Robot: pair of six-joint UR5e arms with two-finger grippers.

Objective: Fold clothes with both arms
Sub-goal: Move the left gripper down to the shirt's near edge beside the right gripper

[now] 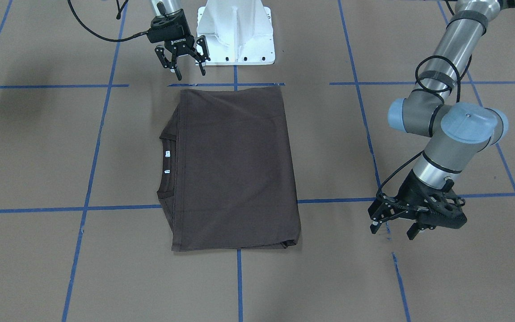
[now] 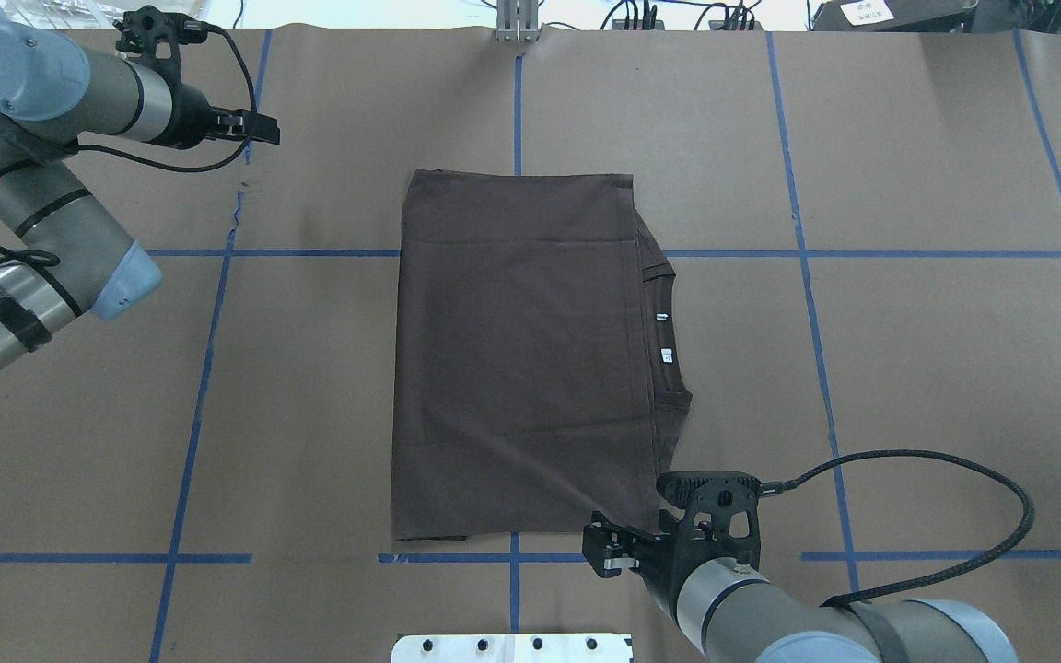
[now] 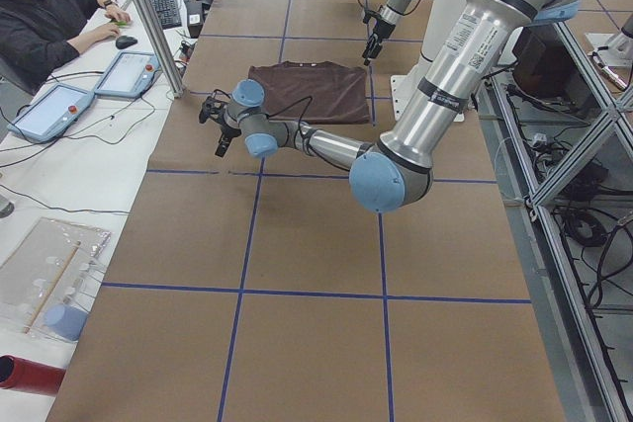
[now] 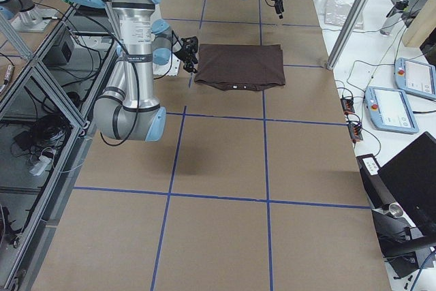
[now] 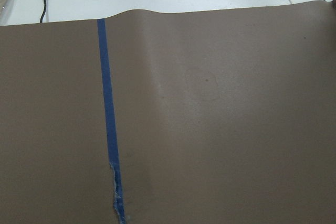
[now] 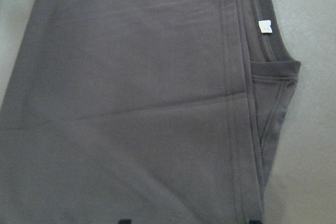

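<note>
Shirt [image 1: 235, 170] is lying folded; right gripper [image 1: 187, 70] is hovering wide open just beside it, left gripper [image 1: 392, 232] wide open, well apart.

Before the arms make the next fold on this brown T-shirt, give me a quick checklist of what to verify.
1. T-shirt lies flat as a rectangle: ok.
2. Collar tucked inside the fold: not ok, it sticks out past one long edge.
3. Left gripper, jaws open and empty: ok.
4. Right gripper, jaws open and empty: ok.
5. Left gripper clear of the cloth: ok, over bare paper.
6. Hidden lower layers smooth: cannot tell.
</note>
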